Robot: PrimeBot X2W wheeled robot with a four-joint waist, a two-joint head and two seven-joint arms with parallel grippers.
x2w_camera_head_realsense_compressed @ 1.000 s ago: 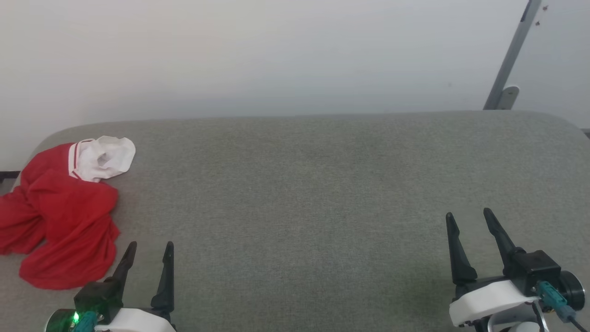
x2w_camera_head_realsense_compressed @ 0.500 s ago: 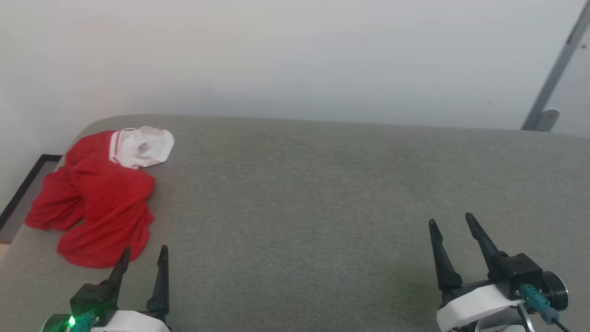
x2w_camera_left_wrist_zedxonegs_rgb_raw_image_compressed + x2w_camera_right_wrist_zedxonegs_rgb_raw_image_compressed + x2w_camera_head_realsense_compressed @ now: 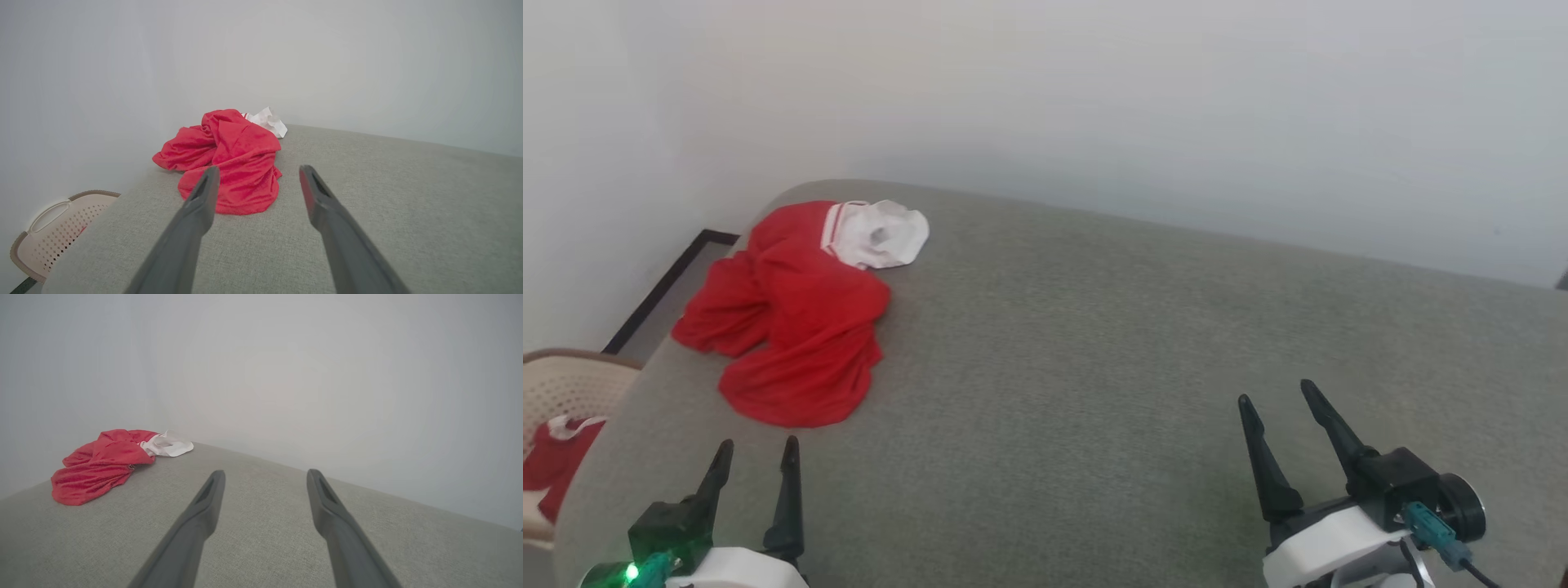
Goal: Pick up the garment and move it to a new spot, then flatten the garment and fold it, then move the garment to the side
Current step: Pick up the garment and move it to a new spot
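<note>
Big grey cushion spreads ahead, and the garment lies crumpled at its far left corner, a red heap with a white part poking toward the wall. Off the left edge a basket sits lower, with a small red cloth in it. The left gripper hovers near the heap, jaws spread wide, nothing between them. The right gripper, well apart over bare cushion, gapes empty too. So this looks like the very first step: the pickup, not yet begun. The next move, I'd say, calls for the left arm to reach forward, drop onto a thick fold and close, keeping cloth from trailing off the edge.
</note>
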